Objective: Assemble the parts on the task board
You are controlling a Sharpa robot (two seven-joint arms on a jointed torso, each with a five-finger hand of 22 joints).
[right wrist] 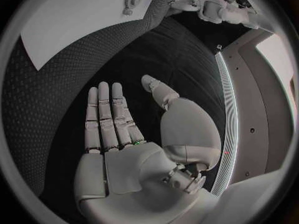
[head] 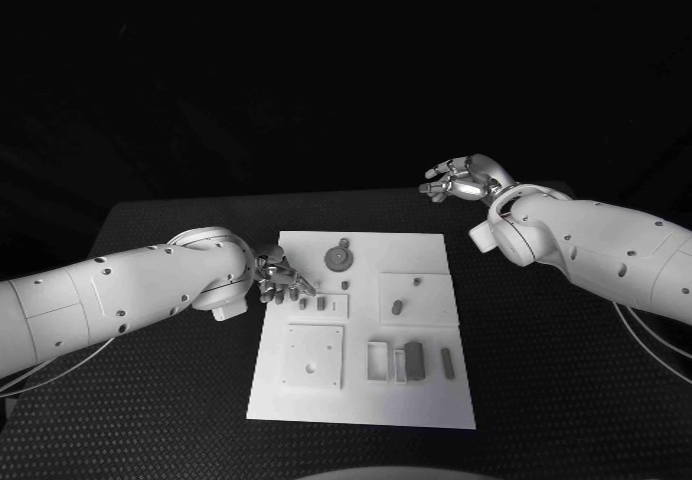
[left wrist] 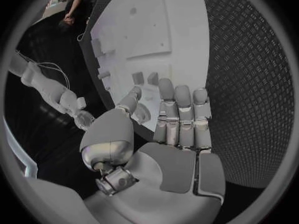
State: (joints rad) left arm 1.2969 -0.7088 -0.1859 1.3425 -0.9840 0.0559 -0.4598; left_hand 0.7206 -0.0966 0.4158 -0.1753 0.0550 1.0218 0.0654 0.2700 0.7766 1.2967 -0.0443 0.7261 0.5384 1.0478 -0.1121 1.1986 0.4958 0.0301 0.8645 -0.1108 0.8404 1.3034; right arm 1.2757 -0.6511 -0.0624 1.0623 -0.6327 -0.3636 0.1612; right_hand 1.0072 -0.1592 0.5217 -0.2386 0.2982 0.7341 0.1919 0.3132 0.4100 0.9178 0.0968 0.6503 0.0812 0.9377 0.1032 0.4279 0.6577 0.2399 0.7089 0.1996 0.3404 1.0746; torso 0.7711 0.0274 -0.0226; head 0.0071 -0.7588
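While nothing is gripped, small parts [head: 414, 361] lie loose at the near end of the task board [head: 433, 410]. Left hand [head: 283, 280] hovers at the board's left edge, fingers bent, empty; a careless sweep could scatter pieces. Its wrist view shows the clear palm. Right hand [head: 464, 180], far beyond the board, is spread, empty.

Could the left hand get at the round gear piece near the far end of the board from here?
Probably yes. The left hand, open and holding nothing, hovers at the task board's far-left edge, and nothing stands between it and the gear.
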